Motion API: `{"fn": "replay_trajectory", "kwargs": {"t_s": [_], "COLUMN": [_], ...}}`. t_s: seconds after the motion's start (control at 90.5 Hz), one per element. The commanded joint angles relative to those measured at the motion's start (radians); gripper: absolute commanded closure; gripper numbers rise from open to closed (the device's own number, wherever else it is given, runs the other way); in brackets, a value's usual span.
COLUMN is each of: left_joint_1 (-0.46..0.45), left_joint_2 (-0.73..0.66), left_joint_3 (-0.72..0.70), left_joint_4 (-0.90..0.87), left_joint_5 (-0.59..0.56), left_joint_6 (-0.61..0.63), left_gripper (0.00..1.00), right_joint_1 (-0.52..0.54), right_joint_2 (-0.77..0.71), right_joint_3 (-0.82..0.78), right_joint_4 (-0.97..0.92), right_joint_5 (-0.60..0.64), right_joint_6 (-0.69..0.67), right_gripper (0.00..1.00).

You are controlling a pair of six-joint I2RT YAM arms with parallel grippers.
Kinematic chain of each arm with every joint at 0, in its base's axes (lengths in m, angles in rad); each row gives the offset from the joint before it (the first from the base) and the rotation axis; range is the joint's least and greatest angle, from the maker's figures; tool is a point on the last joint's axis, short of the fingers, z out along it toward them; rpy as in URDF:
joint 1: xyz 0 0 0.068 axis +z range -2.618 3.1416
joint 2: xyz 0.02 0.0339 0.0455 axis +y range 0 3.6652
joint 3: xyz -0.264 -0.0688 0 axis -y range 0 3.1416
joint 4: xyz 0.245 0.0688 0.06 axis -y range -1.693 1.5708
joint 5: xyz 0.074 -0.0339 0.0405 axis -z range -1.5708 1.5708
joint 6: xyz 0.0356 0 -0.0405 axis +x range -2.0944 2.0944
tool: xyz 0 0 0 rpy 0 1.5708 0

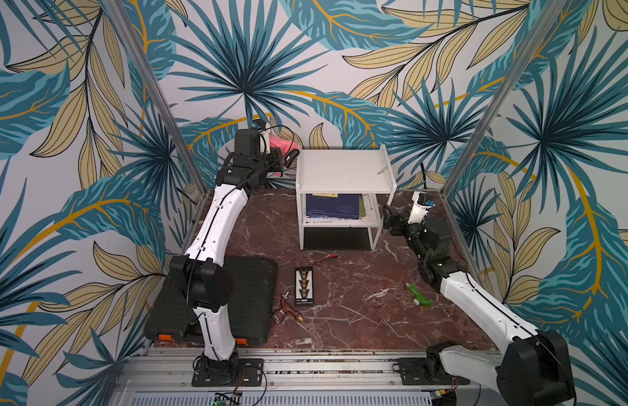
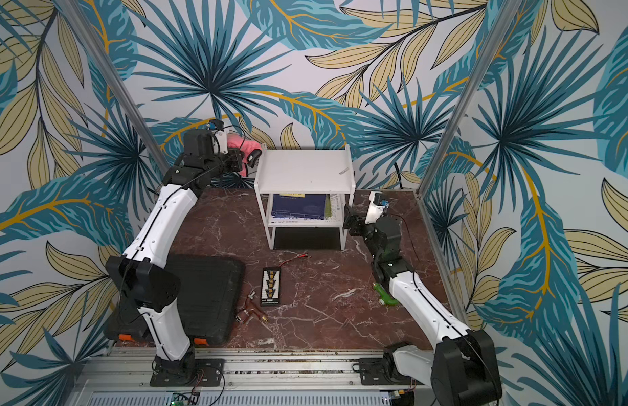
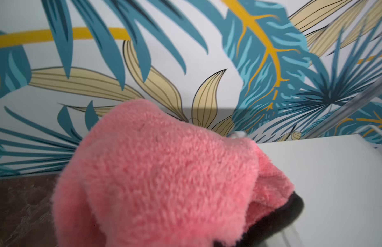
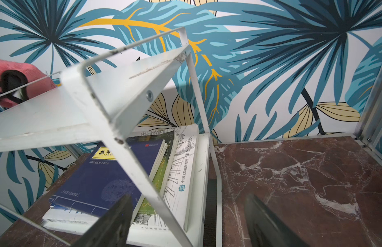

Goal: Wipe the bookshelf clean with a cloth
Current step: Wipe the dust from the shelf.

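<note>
Pink cloth (image 3: 164, 175), pinched in the shut left pincer (image 1: 279, 160), is hovering at the bookshelf's (image 1: 340, 170) far left corner; the empty right pincer (image 4: 189, 224) is gaping beside its frame, risking shoving it.

the left arm (image 1: 214, 225) and right arm (image 1: 481, 305) share one build: white moulded link shells between bulky black joint housings, with a thin black cable clipped along each white link. each is mounted on a black base plate (image 1: 253, 367) with thin red and black wires beside it. a white camera bracket with a blue plug (image 1: 259, 123) sits at each wrist. the right tool (image 4: 188, 198) has flat, dark, matte fingers (image 4: 115, 216).
</note>
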Motion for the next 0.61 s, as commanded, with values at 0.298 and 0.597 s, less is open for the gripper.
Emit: {"fn": "replay_trajectory", "kwargs": {"t_s": [0.298,0.597], "left_joint_1": [-0.016,-0.015], "left_joint_2": [0.035,0.097], "left_joint_3": [0.017,0.129], "left_joint_4": [0.190,0.150], "left_joint_5": [0.474,0.426], "left_joint_6": [-0.048,0.043], "left_gripper": [1.00,1.00], "right_joint_1": [0.001,0.002], "right_joint_2": [0.080,0.157], "right_joint_3": [0.058,0.109], "right_joint_4": [-0.001,0.006], "right_joint_5": [-0.040,-0.124], "right_joint_6": [-0.019,-0.022], "right_gripper": [0.15,0.15]}}
